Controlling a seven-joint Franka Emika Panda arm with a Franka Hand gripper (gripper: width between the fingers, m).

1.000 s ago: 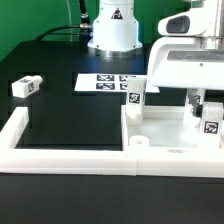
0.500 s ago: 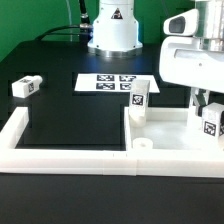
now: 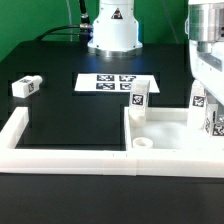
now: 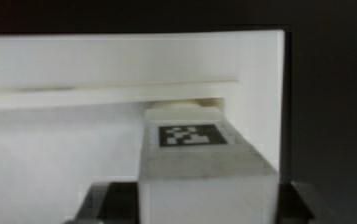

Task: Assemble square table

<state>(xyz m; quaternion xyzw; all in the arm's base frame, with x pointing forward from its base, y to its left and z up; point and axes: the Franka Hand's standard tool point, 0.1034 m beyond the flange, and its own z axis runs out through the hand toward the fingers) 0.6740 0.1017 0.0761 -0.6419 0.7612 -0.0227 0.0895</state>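
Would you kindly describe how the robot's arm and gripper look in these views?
The arm is glossy white, with rounded, cylindrical housings and a small dark marking on its base section. Thin dark cables run behind it. The gripper has a broad, boxy white body, and its fingers look dark grey to black in the wrist view. No lettering is legible.

The black table (image 3: 60,120) carries the marker board (image 3: 112,84), a loose leg (image 3: 25,86), the border wall (image 3: 70,158) and the tabletop (image 3: 165,130).
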